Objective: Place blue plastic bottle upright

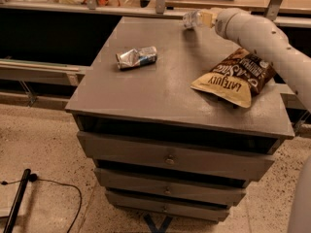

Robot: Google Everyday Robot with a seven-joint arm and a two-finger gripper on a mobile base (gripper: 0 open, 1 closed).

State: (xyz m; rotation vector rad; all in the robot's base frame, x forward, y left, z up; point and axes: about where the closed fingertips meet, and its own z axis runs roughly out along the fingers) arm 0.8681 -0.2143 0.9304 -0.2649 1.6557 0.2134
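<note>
one thing decides this step: turning the blue plastic bottle from lying over to standing before i let go. it is beyond the chip bag, at the far edge of the desk. it juts out sideways from the gripper and points away from the bag. the fingers look pinched on the end of the bottle nearest the bag, though the arm hides much of them. i cannot tell which end carries the cap, nor whether the bottle's side touches the desk or hangs just above it.

my judgement on doing it well: i raise the bottle clear of the surface first, then roll the wrist until the bottle's long axis is vertical with the cap on top. that way the base does not scrape and twist in the grip. i set it down on the bare patch just beyond the bag, not at the far rim, where a tip would send it off the back. i lower slowly until the base sits flat and ease the grip open only a little at first, because a light, thin-walled bottle released with a lean will likely topple. i then back straight off so nothing clips it.

the forearm passes close over the bag, so i keep it from dragging there. the crushed can lies well apart from the bag, out of the way.
</note>
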